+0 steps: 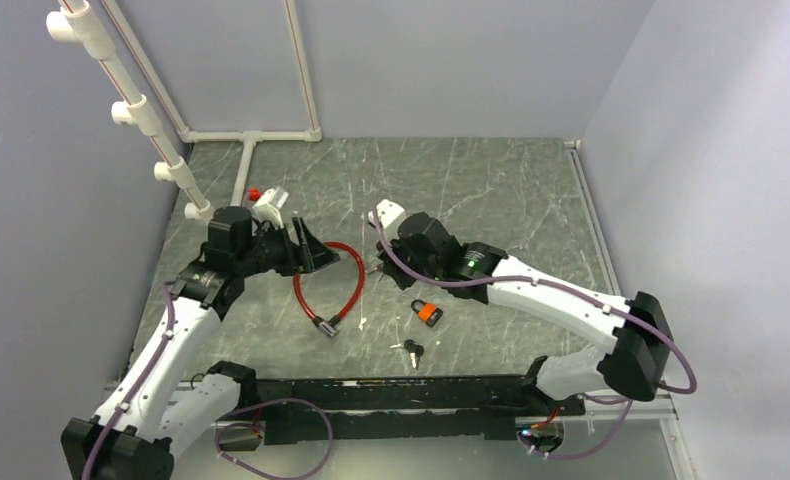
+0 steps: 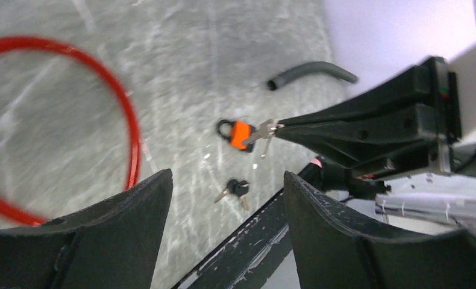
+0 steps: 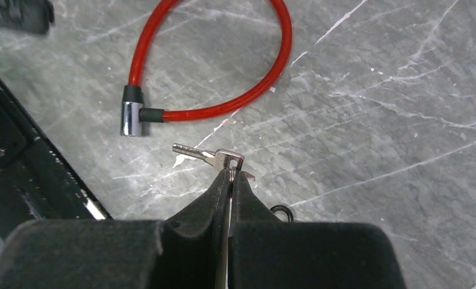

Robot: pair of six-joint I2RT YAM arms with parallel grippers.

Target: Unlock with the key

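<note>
The small silver key (image 3: 206, 155) is pinched by its bow in the right tool (image 3: 231, 176), whose fingers are closed tight on it. Its blade sticks out sideways above the grey marbled surface (image 3: 374, 120). The orange padlock with a black shackle (image 1: 428, 312) lies loose just nearer the bases, and the red cable lock (image 3: 266, 78) with its black-and-silver head lies to the left. I cannot tell which of them this key fits. The left tool (image 2: 226, 178) hangs wide and empty beside the cable loop. I judge that it should take the key from the right tool first. The blade then needs lining up square with the keyway and pushing fully home before any turn, since a loose lock would likely skid away.
</note>
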